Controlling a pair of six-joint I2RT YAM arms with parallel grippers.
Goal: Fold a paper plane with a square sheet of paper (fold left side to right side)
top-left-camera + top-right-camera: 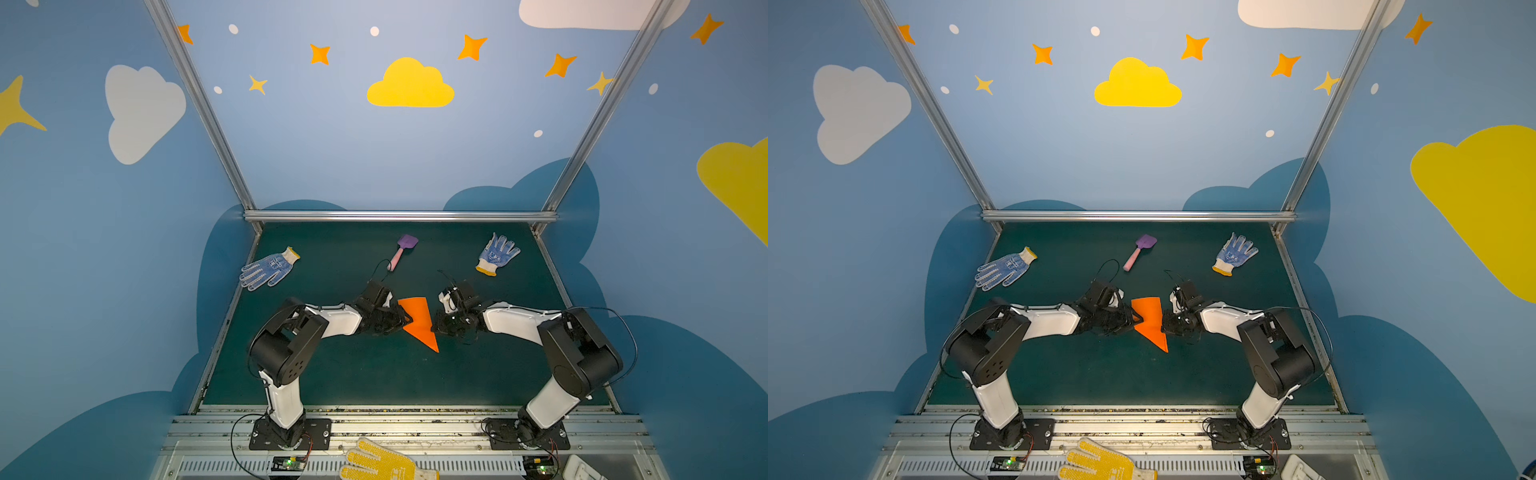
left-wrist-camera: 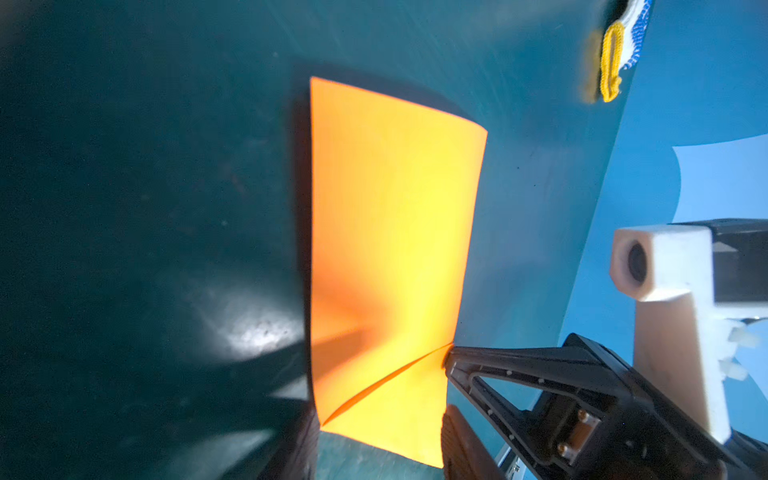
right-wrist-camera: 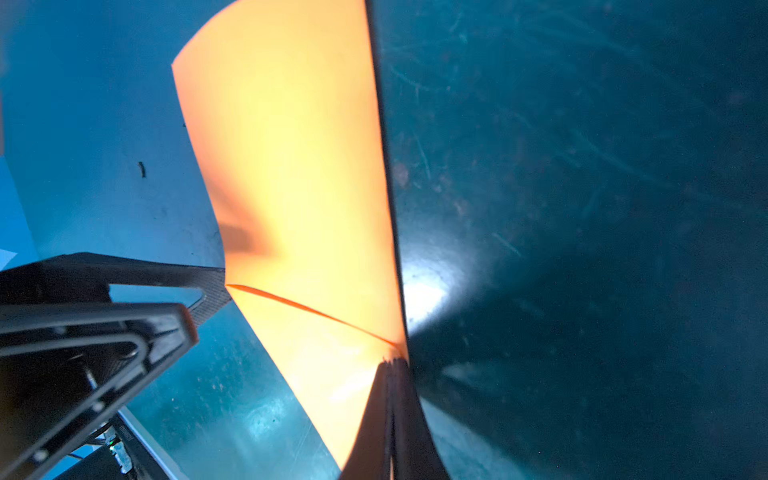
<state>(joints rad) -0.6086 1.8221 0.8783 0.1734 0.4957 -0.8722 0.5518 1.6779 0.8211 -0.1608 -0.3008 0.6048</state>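
Scuffed green mat (image 1: 374, 374), creased orange paper (image 1: 419, 320), right pincer (image 3: 392, 370) clenched on it, left pincer (image 2: 380, 415) parted.

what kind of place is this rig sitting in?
Likely a robot data-collection booth: a left arm and right arm bolted to an aluminium rail, orange paper over a green mat, cartoon cloud-and-star walls on metal framing.

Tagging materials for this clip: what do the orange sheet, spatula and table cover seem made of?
The orange sheet: thin matte paper, seemingly; it holds a sharp crease and glows where light passes through. The spatula: probably smooth plastic or silicone, purple head, pink handle; too small to tell. The table cover: dark green mat, scuffed, faint sheen.
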